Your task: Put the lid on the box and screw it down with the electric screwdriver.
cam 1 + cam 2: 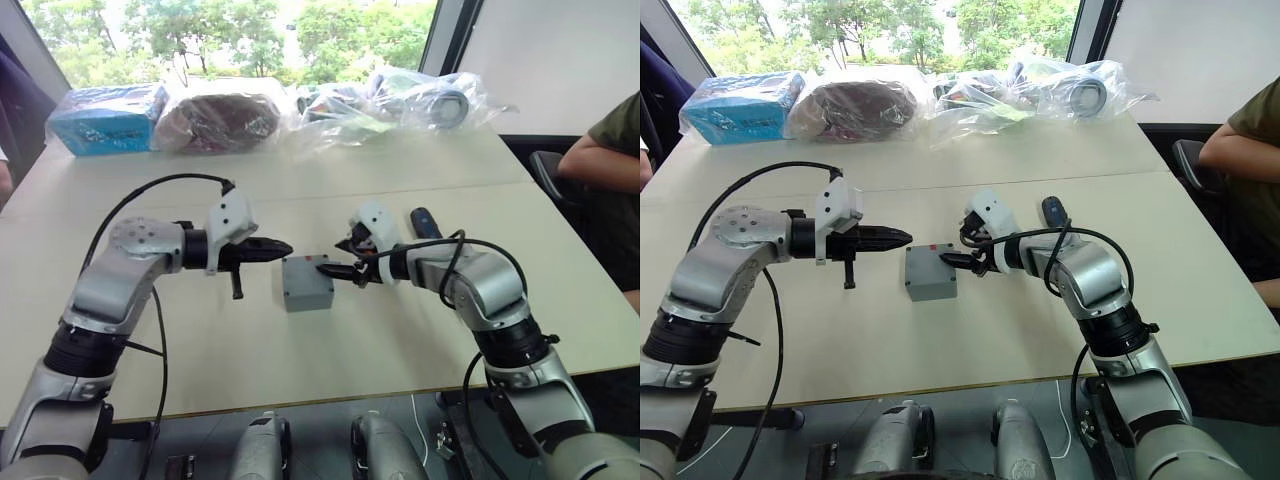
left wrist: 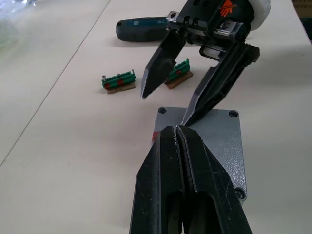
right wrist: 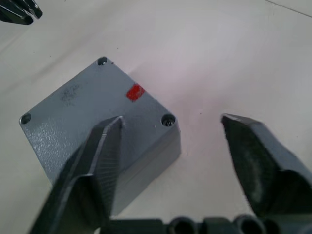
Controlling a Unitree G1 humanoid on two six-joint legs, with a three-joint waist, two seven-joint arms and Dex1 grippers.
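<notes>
1. The lid (image 3: 92, 105) sits on the box (image 1: 307, 284) at mid-table.
2. The left gripper (image 2: 177, 130), fingers pressed together, and the right gripper (image 3: 168, 131), spread wide, flank it.
3. Behind lies the electric screwdriver (image 2: 144, 28).

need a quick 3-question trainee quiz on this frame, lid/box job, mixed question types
1. True or false: the lid already sits on the box.
2. Which gripper is open? A) left gripper B) right gripper C) both
3. Fill in: the electric screwdriver lies on the ____, held by neither gripper.

Key
1. True: the lid's flat face with its red mark is up, squared on the box, with screw holes at its corners.
2. B: the right fingers are spread at the lid; the left fingers are pressed together.
3. table, beyond the two green-red parts.
</notes>
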